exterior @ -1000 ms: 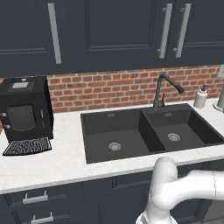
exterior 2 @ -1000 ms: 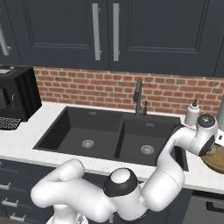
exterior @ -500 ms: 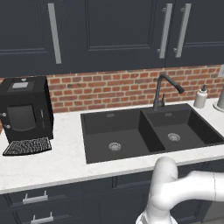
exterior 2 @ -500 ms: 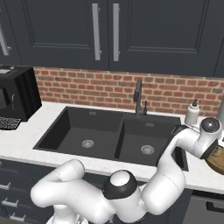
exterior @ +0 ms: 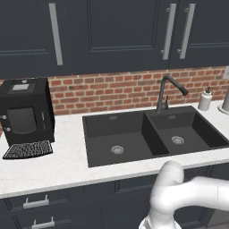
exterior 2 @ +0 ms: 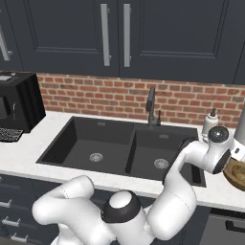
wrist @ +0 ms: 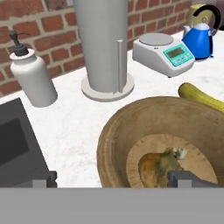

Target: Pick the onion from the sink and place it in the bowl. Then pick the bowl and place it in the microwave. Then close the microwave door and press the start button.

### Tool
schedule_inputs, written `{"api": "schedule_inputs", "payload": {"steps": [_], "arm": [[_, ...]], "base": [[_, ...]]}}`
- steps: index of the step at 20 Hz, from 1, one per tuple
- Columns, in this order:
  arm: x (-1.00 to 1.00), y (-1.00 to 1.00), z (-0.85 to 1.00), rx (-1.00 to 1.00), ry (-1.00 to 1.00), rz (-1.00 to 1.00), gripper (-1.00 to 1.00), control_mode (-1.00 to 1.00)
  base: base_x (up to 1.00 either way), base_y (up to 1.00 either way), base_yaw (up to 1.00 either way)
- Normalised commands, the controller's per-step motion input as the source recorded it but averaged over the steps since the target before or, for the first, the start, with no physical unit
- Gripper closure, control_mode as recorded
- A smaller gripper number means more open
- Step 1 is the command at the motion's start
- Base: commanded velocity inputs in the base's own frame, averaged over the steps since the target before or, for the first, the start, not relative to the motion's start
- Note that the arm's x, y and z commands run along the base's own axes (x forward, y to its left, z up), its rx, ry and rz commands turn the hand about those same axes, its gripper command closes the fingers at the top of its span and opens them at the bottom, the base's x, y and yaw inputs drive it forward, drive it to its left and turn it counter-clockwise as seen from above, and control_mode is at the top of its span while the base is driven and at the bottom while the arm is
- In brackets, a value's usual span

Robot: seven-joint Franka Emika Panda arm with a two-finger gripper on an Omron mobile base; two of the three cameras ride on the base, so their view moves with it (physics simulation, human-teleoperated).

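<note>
Hovering w/ jaws wide open, gripping nothing, over wooden bowl (wrist: 159,144) on counter by sink (exterior 2: 127,148); onion (wrist: 159,164) lying inside bowl, directly btwn fingertips (wrist: 183,177); rim grab coming next.

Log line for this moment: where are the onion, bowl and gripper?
onion: small golden-brown onion inside bowl | bowl: large light-brown wooden bowl on counter right of sink | gripper: open, above bowl | next: grasp bowl

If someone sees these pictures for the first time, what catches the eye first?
The wooden bowl on the white counter, with the onion lying inside it, right under the open claw. Behind it stand a soap bottle and a blue kettle.
</note>
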Motion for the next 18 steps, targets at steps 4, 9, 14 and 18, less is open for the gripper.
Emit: {"api": "schedule_inputs", "payload": {"steps": [4, 9, 14, 18], "arm": [[-0.27, 0.22, 0.34, -0.05, -0.03, -0.06, -1.0, -1.0], [-0.24, 0.15, 0.22, -0.04, -0.04, -0.07, -1.0, -1.0], [-0.19, 0.03, 0.08, -0.04, 0.0, -0.05, -1.0, -1.0], [-0.17, 0.0, 0.06, -0.01, 0.02, 0.0, -1.0, -1.0]], "base": [[0.0, 0.0, 0.0], [0.0, 0.0, 0.0], [0.0, 0.0, 0.0], [0.0, 0.0, 0.0]]}}
